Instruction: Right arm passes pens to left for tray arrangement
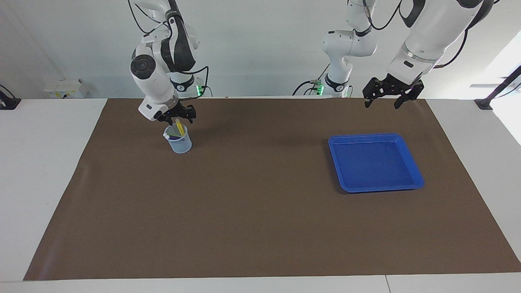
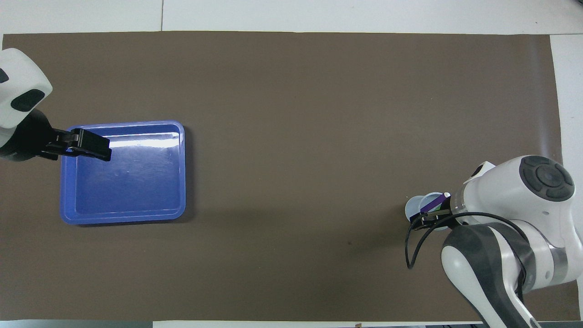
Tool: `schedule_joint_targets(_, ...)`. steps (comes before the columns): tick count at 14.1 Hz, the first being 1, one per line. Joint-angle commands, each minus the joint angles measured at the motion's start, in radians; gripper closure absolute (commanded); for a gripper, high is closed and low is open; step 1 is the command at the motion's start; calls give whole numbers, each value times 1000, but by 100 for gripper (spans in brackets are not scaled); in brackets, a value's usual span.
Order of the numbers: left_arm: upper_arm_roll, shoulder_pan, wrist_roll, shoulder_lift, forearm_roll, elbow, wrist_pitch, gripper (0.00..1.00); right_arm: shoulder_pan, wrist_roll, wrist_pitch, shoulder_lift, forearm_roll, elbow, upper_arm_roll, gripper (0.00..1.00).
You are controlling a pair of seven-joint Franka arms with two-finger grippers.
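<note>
Three pens stand in a translucent cup near the robots at the right arm's end of the mat. The yellow pen sticks up highest, while the purple pen and green pen lean inside. My right gripper hangs open just over the cup, its fingers on either side of the yellow pen's top. The blue tray lies bare at the left arm's end. My left gripper waits open in the air over the tray's corner.
A brown mat covers most of the white table. Between the cup and the tray there is only bare mat. The right arm's black cable loops beside the cup.
</note>
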Motion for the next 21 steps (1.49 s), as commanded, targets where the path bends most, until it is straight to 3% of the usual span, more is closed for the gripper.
schedule_joint_targets(1,-1,6,-5,-28,0,-29,4,0,-8,-23,12,-26,-23,-24,-1,19)
schedule_joint_targets(5,-1,6,-5,-28,0,-31,4,0,-19,-21,15,-24,-25,-24,-3,25)
schedule_joint_targets(12,-1,5,-8,-28,0,-29,0,0,-28,-14,11,-24,-25,-26,-3,51)
schedule_joint_targets(14,-1,6,-6,-36,0,-31,-2,0,-29,-15,11,-24,-25,-27,-1,66)
schedule_joint_targets(17,7,8,-6,-36,0,-29,0,0,-28,-15,6,-24,-25,-29,-1,96)
schedule_joint_targets(21,8,15,-8,-38,0,-32,-16,0,-29,-24,6,-21,-25,-24,-3,100)
